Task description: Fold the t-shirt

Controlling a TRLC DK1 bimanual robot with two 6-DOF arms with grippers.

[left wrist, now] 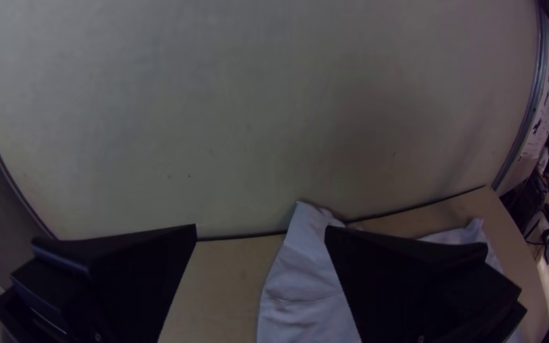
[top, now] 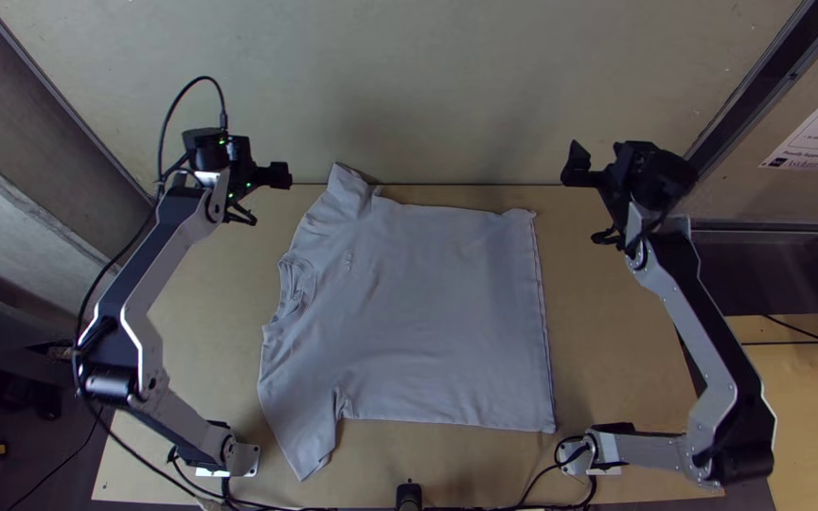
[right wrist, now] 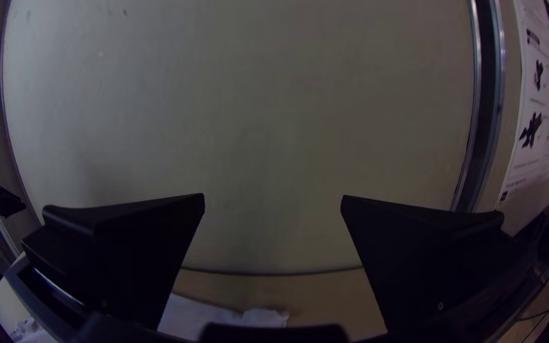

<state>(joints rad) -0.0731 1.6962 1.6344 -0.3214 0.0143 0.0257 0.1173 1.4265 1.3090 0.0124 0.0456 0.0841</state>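
Across the middle of the table (top: 617, 369) lies the t-shirt (top: 418, 303), spread out and unfolded, with small wrinkles near its collar (top: 295, 284). Its long axis goes from side to side: the collar is towards the left arm (top: 139, 284), and the hem (top: 543, 322) is towards the right arm (top: 702, 322). One sleeve (top: 345, 194) reaches the far edge of the table, and the near sleeve (top: 305, 440) points back to the side of the arm bases.

The left claw (left wrist: 261, 227) has its two fingers well apart, with no cloth between them. From this claw, the far sleeve lies just to the right and slightly nearer to the bases, so the left arm is the closer one for it. The right claw (right wrist: 273, 195) is also opened and without cloth; from it, the far hem corner (top: 525, 216) lies to the left and nearer to the bases.

Probably the first fold is the coming step, and both claws should go down and inwards to take this far side. The sleeve tip could be missed if the left claw closes too high.
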